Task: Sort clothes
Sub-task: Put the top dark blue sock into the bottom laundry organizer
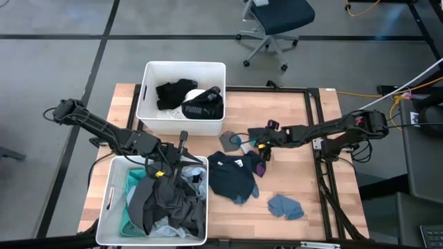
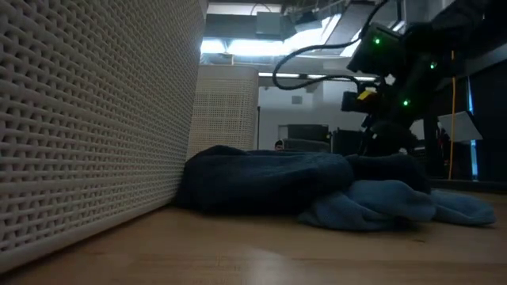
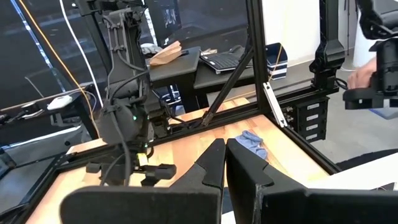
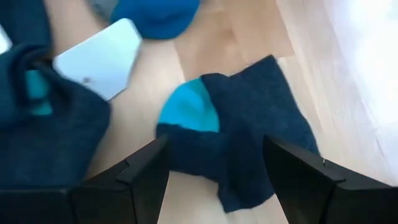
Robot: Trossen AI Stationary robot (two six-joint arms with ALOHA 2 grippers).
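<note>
Directly under the right gripper [image 4: 214, 171], whose jaws stood wide and empty, a dark sock with a teal patch [image 4: 233, 140] lay flat on the tabletop [image 1: 325, 200]. Just beside it was a dark blue garment [image 1: 232, 176], and farther off a small grey-blue cloth [image 1: 285, 206]. The left gripper [image 3: 225, 163] appeared clenched over the nearer bin [image 1: 111, 204], already heaped; the far bin [image 1: 149, 97] held black pieces. I judged sorting mostly done, with a few items left.

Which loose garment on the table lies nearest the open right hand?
The small dark sock with a turquoise toe, directly beneath the open right hand; the navy garment and blue-grey cloth lie farther off.
</note>
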